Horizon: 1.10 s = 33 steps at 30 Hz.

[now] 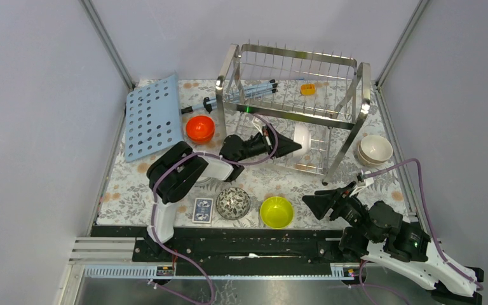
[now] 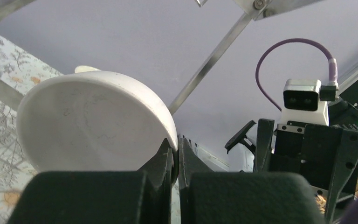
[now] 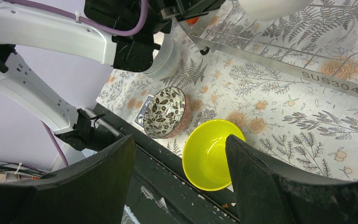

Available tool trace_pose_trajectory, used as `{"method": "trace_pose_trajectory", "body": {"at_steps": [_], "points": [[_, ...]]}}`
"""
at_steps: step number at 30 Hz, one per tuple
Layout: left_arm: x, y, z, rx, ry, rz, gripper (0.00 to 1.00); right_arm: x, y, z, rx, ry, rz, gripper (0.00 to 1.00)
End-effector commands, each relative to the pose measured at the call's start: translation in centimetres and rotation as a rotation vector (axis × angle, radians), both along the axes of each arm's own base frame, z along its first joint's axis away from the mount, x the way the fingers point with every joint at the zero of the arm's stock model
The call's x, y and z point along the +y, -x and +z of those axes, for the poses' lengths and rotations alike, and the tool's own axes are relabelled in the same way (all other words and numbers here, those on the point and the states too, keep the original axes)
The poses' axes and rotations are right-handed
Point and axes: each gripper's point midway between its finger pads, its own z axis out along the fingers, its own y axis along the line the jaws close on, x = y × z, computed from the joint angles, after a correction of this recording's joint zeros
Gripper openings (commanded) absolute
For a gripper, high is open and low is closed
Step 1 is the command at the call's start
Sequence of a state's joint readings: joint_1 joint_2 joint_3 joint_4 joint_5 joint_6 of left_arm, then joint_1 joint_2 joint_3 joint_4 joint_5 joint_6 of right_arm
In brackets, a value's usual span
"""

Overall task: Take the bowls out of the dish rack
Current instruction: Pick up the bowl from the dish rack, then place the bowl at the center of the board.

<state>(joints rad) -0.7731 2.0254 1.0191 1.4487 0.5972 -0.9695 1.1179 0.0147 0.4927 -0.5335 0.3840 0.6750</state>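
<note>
On the floral cloth the dish rack runs left-right; my left gripper clamps the on-edge white bowl, right gripper apart.

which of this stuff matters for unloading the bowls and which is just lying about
Job: rack; white bowl, gripped by the left hand; already out: orange bowl, patterned bowl, yellow bowl, beige bowls.
Lying about: blue board, card box, blue poles, small yellow item.
</note>
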Motion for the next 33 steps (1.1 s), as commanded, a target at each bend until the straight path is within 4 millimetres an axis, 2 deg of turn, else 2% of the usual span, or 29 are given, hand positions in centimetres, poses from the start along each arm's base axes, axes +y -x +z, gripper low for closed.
{"method": "trace_pose_trajectory", "body": {"at_steps": [1, 5, 14, 19, 23, 27, 30, 33], "points": [[1.8, 3.8, 5.1, -0.173, 0.125, -0.045, 0.00, -0.8, -0.4, 2.0, -0.032, -0.045, -0.041, 0.78], [2.4, 5.9, 5.1, -0.178, 0.113, -0.066, 0.00, -0.9, -0.3, 2.7, -0.043, -0.058, -0.036, 0.78], [3.4, 11.8, 4.3, -0.160, 0.087, -0.130, 0.00, -2.5, 0.4, 5.8, -0.089, -0.087, -0.029, 0.82], [4.6, 14.2, 4.7, -0.165, 0.069, -0.137, 0.00, -2.5, 0.9, 6.1, -0.079, -0.082, -0.008, 0.84], [5.4, 16.1, 4.4, -0.209, -0.015, -0.130, 0.00, -1.7, 0.8, 5.9, -0.052, -0.025, 0.012, 0.84], [6.9, 17.1, 3.8, -0.292, -0.168, -0.078, 0.00, -0.5, 0.6, 6.3, -0.043, 0.036, 0.041, 0.84], [9.0, 17.1, 5.1, -0.397, -0.267, -0.005, 0.00, 0.4, 0.5, 7.2, -0.056, 0.049, 0.062, 0.84], [11.5, 16.2, 5.8, -0.451, -0.401, 0.093, 0.00, 1.2, 0.4, 7.5, -0.064, 0.058, 0.083, 0.84]]}}
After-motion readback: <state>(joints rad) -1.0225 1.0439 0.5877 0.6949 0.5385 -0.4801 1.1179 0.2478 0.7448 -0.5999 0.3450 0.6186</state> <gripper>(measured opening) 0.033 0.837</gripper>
